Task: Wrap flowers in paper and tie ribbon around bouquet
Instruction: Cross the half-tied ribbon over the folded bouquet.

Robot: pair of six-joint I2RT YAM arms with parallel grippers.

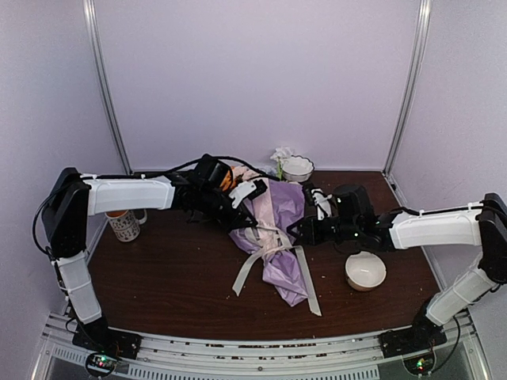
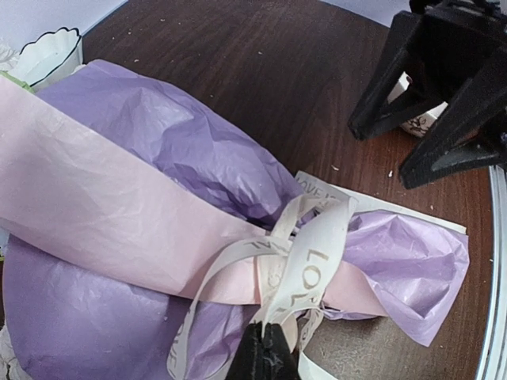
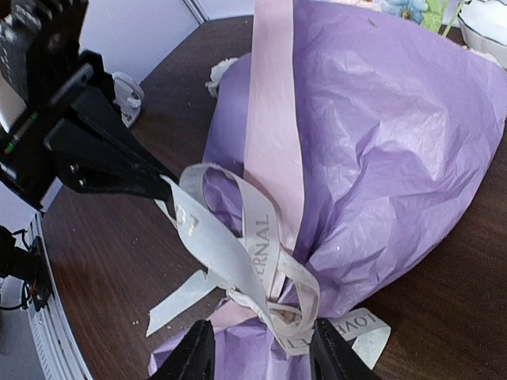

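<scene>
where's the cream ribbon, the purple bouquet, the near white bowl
cream fabric ribbon [image 2: 317, 265], left wrist view, lettered loop
purple crinkled paper bouquet [image 3: 380, 119], right wrist view, purple side
round white bowl [image 1: 365, 283], top view, front wall

Shows left arm [image 1: 131, 194] and right arm [image 1: 432, 228] stretched inward, forearms level, wrists close together. Has left gripper [image 2: 265, 355] pinched shut on the ribbon [image 2: 317, 265]; has right gripper [image 3: 261, 352] with jaws parted.

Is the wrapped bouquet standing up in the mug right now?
No, the bouquet lies flat on the table, ribbon around its waist, while the mug stands apart near the left edge.
</scene>
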